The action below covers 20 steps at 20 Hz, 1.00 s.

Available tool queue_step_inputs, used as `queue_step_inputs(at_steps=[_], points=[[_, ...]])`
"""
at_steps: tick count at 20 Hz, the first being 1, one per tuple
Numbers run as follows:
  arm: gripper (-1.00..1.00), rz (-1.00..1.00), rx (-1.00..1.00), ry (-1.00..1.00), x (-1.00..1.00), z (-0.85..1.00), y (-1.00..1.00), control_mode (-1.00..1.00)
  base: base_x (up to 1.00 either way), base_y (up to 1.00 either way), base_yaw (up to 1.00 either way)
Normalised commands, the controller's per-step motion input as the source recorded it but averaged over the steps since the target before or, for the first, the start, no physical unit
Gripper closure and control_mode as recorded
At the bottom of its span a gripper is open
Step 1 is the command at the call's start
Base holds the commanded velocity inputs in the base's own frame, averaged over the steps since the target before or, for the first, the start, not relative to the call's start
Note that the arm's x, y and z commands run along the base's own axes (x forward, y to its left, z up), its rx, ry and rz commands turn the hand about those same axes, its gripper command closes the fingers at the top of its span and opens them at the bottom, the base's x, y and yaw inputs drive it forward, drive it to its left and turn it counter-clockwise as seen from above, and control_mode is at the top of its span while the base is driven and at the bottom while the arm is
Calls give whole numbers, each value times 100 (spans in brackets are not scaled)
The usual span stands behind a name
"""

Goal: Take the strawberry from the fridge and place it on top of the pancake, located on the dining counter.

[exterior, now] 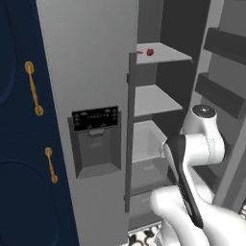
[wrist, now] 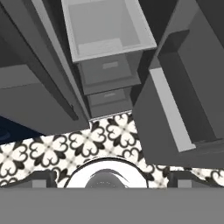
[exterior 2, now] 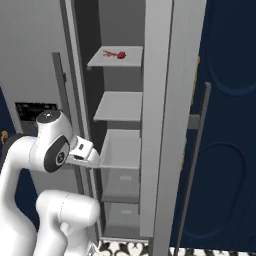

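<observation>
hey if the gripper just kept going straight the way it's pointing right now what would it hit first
Probably the black-and-white patterned floor tiles at the foot of the open light grey fridge. The hand view looks steeply down past the pale fridge drawers; depth is hard to judge.

Open fridge (wrist: 109,39) interior: pale bin, drawers below, patterned floor tiles (wrist: 65,146).

No readable text is showing anywhere. The fridge (exterior: 91,72) is carrying a dark dispenser panel (exterior: 95,118) with pale marks, but they are too small to make out.
</observation>
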Motion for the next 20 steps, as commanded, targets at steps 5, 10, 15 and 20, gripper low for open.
queue_step_inputs(at_steps=[5, 10, 15, 20], points=[[-100, 0, 0, 0, 0, 0, 0, 100, 64, 0, 0], [-100, 0, 0, 0, 0, 0, 0, 100, 8, -8, -6], [-100, 0, 0, 0, 0, 0, 0, 100, 14, -23, -9], [-100, 0, 0, 0, 0, 0, 0, 100, 30, -12, 0]])
